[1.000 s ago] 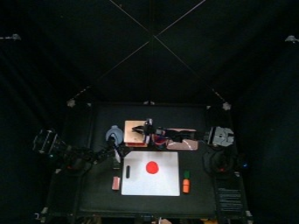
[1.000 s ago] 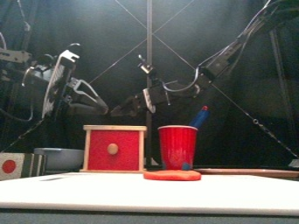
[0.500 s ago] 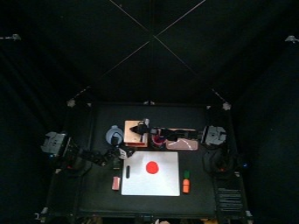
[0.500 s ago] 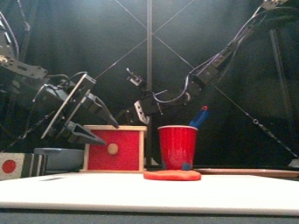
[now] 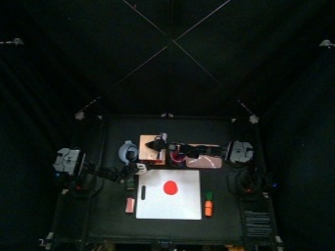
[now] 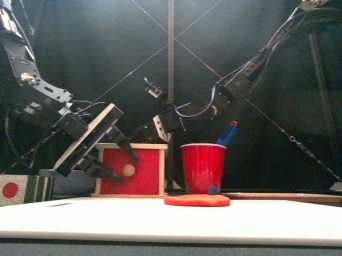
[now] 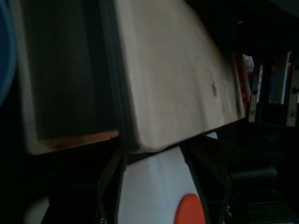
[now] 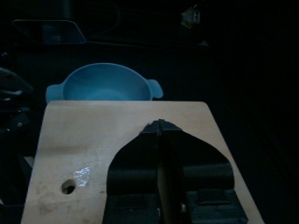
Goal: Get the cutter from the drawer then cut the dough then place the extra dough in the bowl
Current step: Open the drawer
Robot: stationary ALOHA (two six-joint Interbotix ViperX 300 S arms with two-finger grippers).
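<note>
Top camera looks down from far overhead; front camera sits level at six o'clock; both wrist cameras share the box (image 8: 93,149), close up.

Black curtains (image 5: 92,59) close in a small black table (image 5: 157,231), with light glaring overhead.

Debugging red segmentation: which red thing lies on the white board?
The flat red dough disc, low on the white cutting board. The red cup stands upright behind it; the red drawer front is the wooden box's face.
</note>
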